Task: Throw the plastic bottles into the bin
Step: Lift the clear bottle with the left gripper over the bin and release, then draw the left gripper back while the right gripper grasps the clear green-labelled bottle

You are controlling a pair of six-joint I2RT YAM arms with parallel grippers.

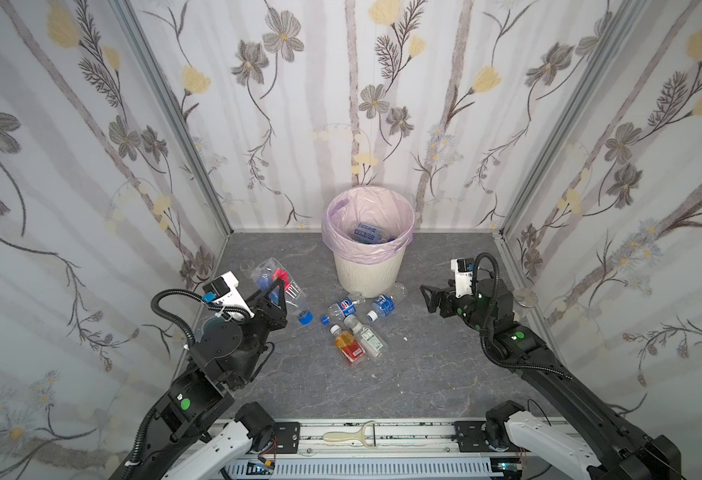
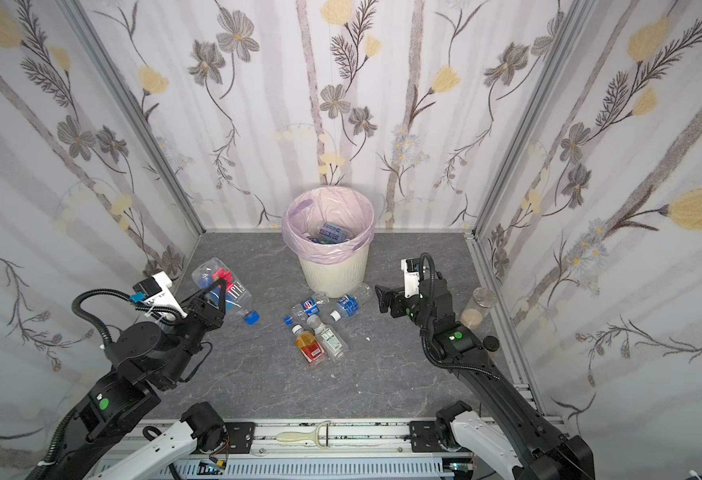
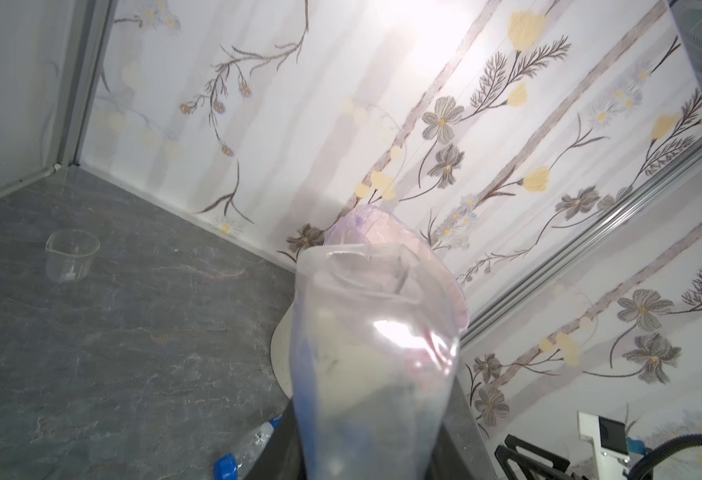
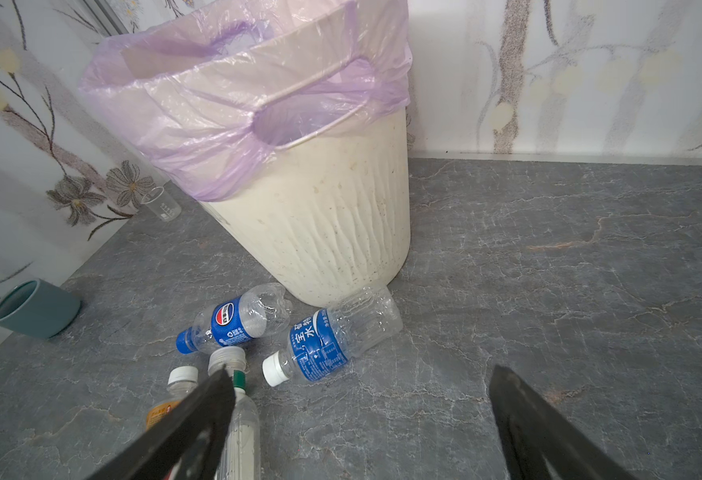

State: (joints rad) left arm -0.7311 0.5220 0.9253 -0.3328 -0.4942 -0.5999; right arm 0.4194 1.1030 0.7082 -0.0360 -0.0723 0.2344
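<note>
- Top views are both showing the bin (image 1: 369,266) standing at the back of the grey counter (image 1: 424,374), against the flowered wall, its pink bag (image 2: 327,249) folded over the rim.
- Clear bottles with blue labels are lying inside the bin (image 1: 364,232).
- Left gripper (image 1: 276,297) is clamping a large clear bottle (image 1: 274,286) with a blue cap and a red flower label, raised off the counter to the left of the bin; in the left wrist view the bottle (image 3: 374,365) is filling the frame with the bin behind it.
- Right gripper (image 1: 426,297) is hovering to the right of the bin, jaws spread wide, holding nothing.
- Four bottles are lying in front of the bin: a Pepsi bottle (image 4: 237,320) and a white-capped water bottle (image 4: 332,336) touching or nearly touching its base, then an orange-red bottle (image 1: 348,345) and a clear bottle with a pale label (image 1: 368,338) side by side nearer the arms.
- A blue cap (image 1: 324,319) is sitting on the Pepsi bottle.
- A clear beaker (image 3: 72,255) is standing left of the bin, well apart from it.
</note>
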